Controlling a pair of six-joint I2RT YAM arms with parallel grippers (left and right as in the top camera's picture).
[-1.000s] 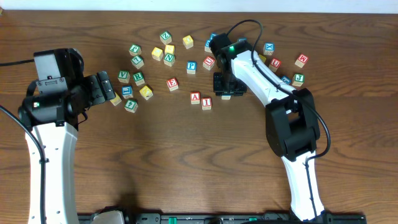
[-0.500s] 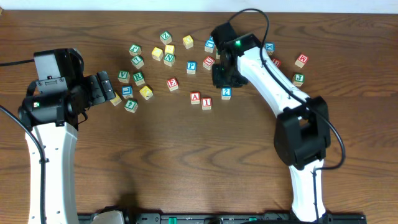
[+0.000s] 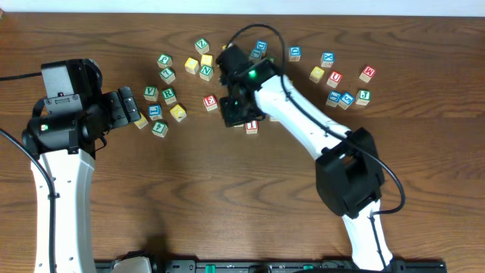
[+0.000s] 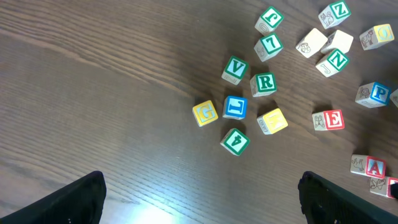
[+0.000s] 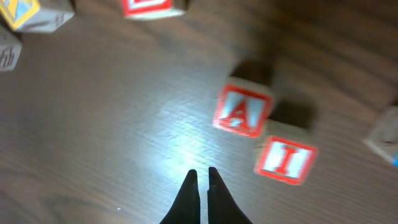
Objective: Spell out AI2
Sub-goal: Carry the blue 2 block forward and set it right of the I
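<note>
With the right arm (image 3: 299,125) held low over the row and its right gripper (image 5: 200,186) pinched shut and empty, the A cube (image 5: 241,112) and I cube (image 5: 286,160), just beside each other, could be clipped askew, and the blurred 2 cube (image 5: 385,134), near the I, left out of line.

My right gripper (image 3: 233,115) hangs shut, I cube (image 3: 251,127) just beside the jaws, E cube (image 3: 210,102) near the other side. My left gripper (image 3: 134,111) is wide open, blue-lettered cube (image 3: 154,111) just ahead.
</note>
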